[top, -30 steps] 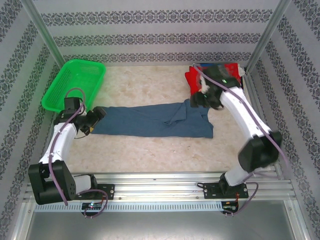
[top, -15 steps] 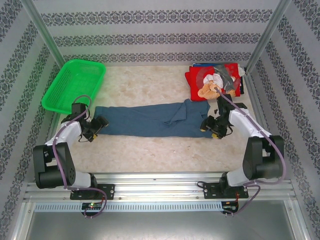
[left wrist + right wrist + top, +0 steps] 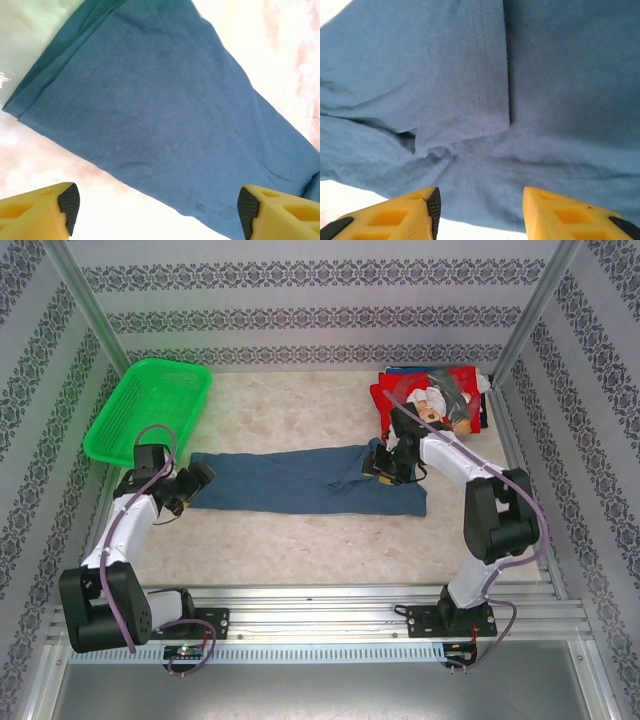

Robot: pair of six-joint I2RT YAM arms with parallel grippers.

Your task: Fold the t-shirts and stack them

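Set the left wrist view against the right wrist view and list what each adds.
Left wrist: the straight end of the tee, bare table beside it, and the left gripper wide open. Right wrist: a sleeve with a stitched hem lying folded onto the body, and the right gripper open but narrower. Both: blue cloth beyond yellow fingers, nothing gripped.

No legible text, label, brand or number; red t-shirt (image 3: 465, 377), teddy-bear picture print, wordless
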